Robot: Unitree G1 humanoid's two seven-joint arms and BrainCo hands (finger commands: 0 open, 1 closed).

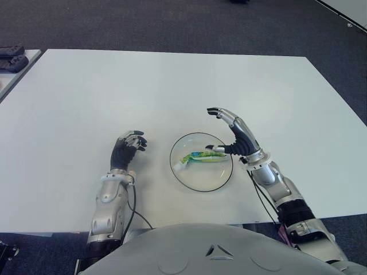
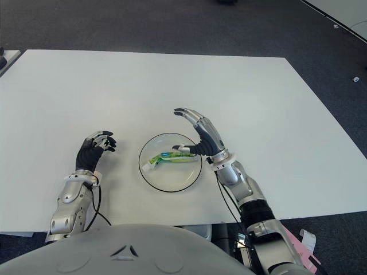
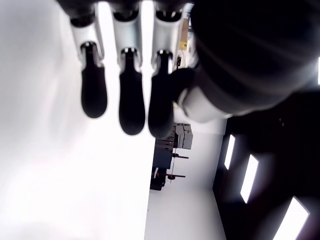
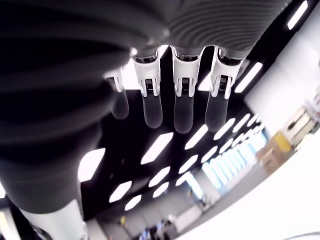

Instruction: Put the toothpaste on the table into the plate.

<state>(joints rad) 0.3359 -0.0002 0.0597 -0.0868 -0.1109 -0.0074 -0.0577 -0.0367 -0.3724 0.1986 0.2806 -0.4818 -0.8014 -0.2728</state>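
One toothpaste (image 1: 202,157), one plate (image 1: 192,178), two hands, apparently.

Left robot hand (image 1: 127,149): black palm and fingers, silver knuckle segments, dark rounded fingertips. Right robot hand (image 1: 236,137): same build, silver-grey finger links over black palm, black ribbed band at wrist. Forearms: silver-grey metal shells, darker joint collars near elbows. Thin black cable runs along each forearm from wrist toward torso. Torso: smooth grey curved shell at lower edge of eye views, small dark triangular marking at centre, shallow circular recesses to either side.
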